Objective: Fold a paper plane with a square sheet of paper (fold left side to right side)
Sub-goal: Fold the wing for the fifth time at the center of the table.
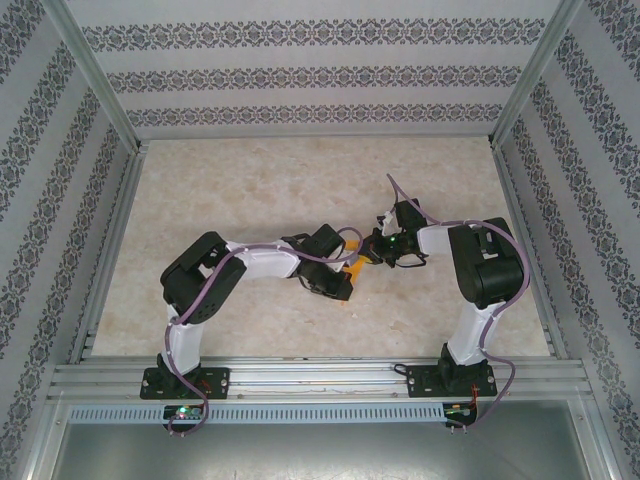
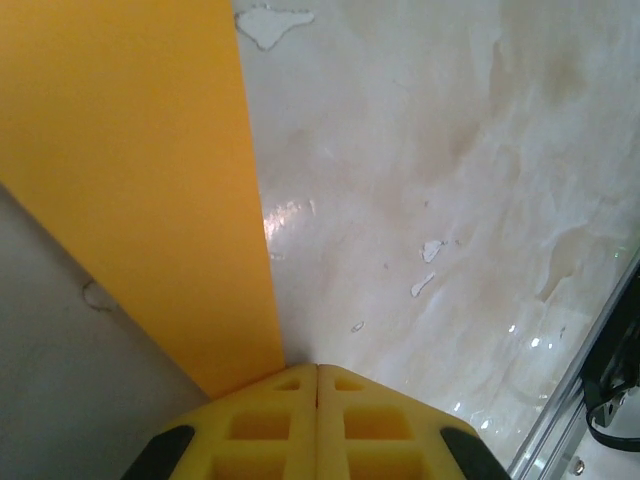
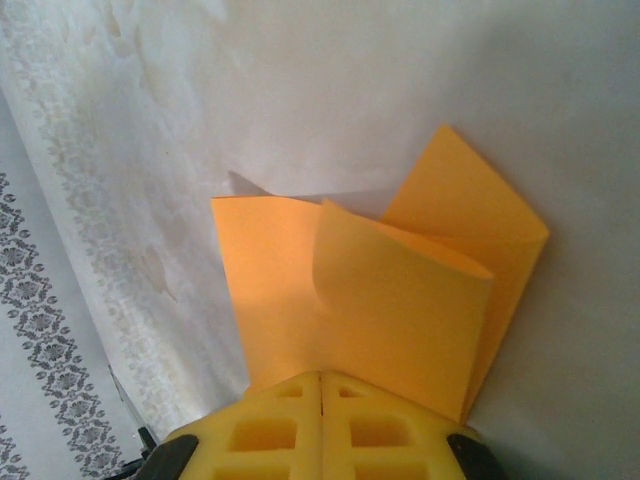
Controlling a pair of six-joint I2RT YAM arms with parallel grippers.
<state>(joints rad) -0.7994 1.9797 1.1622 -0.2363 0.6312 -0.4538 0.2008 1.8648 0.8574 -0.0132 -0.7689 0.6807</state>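
The square sheet of paper (image 1: 353,268) is bright orange and lies part-folded at the table's middle, between the two arms. In the right wrist view the sheet of paper (image 3: 290,290) has one flap (image 3: 400,310) curling up off the layers under it. My right gripper (image 3: 322,376) is shut, its yellow tips resting at the sheet's near edge with no paper seen in the seam. In the left wrist view the paper (image 2: 130,180) rises to the left, its corner held in my shut left gripper (image 2: 317,368). From above, the left gripper (image 1: 342,288) and right gripper (image 1: 372,252) flank the paper.
The marbled tabletop (image 1: 300,190) is bare around the paper. Patterned walls (image 1: 300,75) and aluminium rails (image 1: 110,250) enclose it on three sides. A rail and black fitting (image 2: 610,390) lie to the left wrist's lower right.
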